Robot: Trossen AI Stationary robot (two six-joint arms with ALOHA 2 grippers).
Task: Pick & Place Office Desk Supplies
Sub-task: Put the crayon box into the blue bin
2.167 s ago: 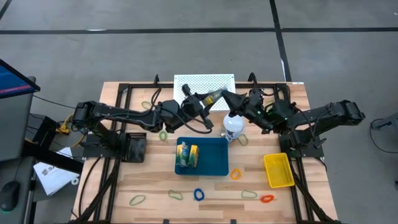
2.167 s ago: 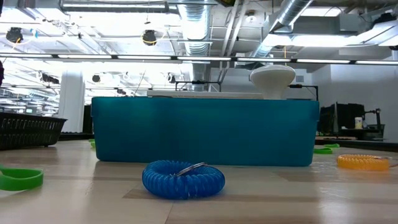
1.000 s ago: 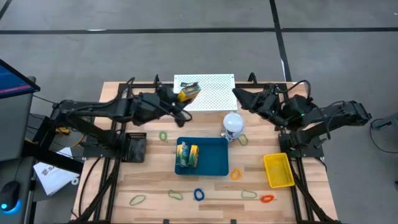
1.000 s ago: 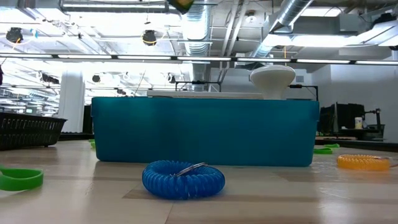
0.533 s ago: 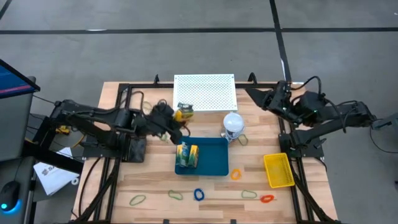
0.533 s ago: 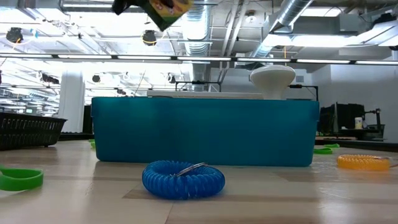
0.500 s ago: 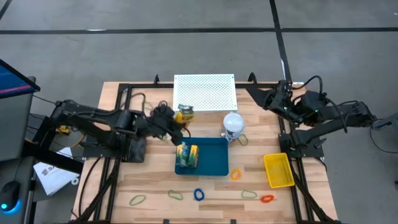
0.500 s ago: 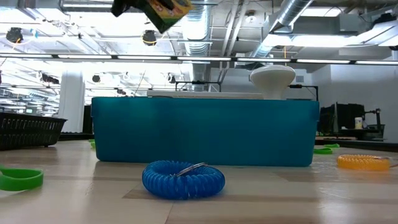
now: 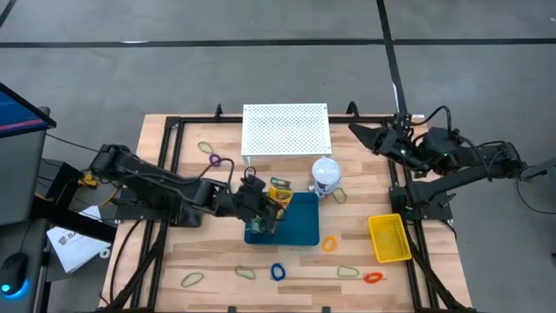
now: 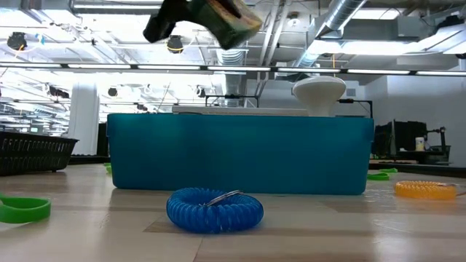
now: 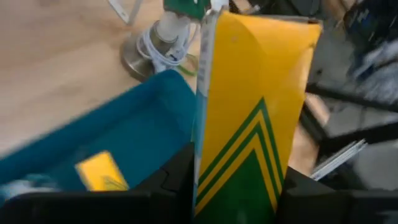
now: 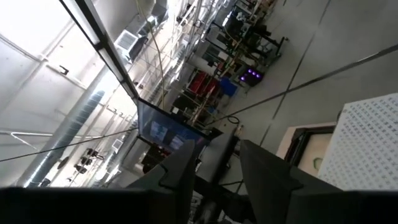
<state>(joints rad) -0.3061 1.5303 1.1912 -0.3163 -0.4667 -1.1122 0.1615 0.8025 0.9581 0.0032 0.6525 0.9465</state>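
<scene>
Left pincer (image 9: 271, 193) clamped on the crayon box (image 9: 279, 189) — held over the blue bin's (image 9: 300, 228) rim, right pincer (image 9: 358, 132) parted, empty — raised over the counter's far right part

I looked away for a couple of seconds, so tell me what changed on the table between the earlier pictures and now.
The left gripper took the crayon box from the right gripper over the white board, then carried it to above the teal bin, where it holds it clear of the rim. The right arm pulled back to the table's far right corner, empty. The coiled loops, yellow basket and white lamp stayed put.
</scene>
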